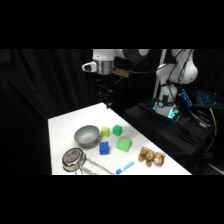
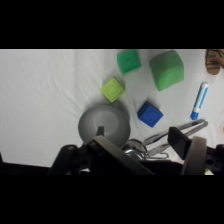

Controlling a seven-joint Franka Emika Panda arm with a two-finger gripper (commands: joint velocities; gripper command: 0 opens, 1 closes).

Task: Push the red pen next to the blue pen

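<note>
The blue pen (image 1: pixel 125 167) lies near the table's front edge, between the blue cube (image 1: pixel 104 148) and the brown plush toy (image 1: pixel 151 157). In the wrist view the blue pen (image 2: pixel 200 101) shows at the right, its pale end pointing away from the blue cube (image 2: pixel 150 113). No red pen shows in either view. My gripper (image 1: pixel 106 101) hangs high over the table's far edge, well away from the objects. In the wrist view the gripper (image 2: pixel 140 144) is open, its fingers wide apart with nothing between them.
A grey bowl (image 1: pixel 87 136) stands mid-table, with a lime cube (image 1: pixel 105 132), a small green cube (image 1: pixel 117 130) and a larger green block (image 1: pixel 124 144) to its right. A metal strainer with tongs (image 1: pixel 75 159) lies at the front left. A black cloth-draped stand borders the table's right side.
</note>
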